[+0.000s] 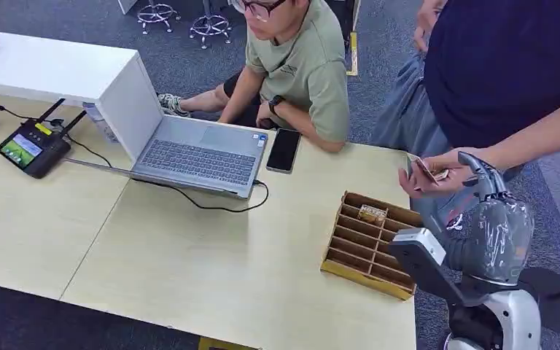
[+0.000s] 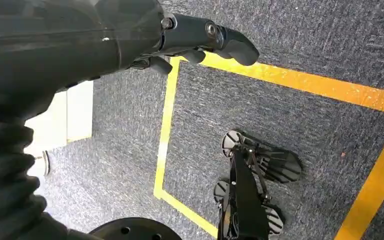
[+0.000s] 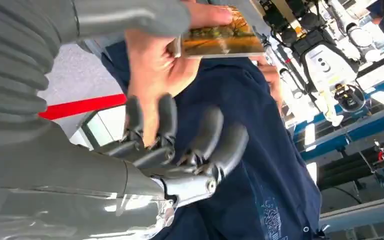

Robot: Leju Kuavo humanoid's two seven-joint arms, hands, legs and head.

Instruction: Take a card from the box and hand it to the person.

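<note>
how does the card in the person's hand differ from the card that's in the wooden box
The card in the person's hand is held up off the table, beside the robot's right hand; the card in the box lies in a compartment near the far end of the wooden box. The held card is pinched by the person's fingers; the boxed one is untouched. Both look like small printed picture cards.

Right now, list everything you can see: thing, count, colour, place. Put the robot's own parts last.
table: one, pale wood, in front of the robot.
box: one, brown, slotted, at the table's right edge.
cards: two, one with a yellowish picture, held in the standing person's hand, one in the box.
laptop: one, silver, open, mid-table.
phone: one, black, beside the laptop.
controller: one, black with a screen, left on the table.
seated person: one, green shirt, behind the table.
standing person: one, navy shirt, at right.
right hand: grey, fingers spread, by the person's hand.
left hand: dark, hanging over the carpet.
</note>
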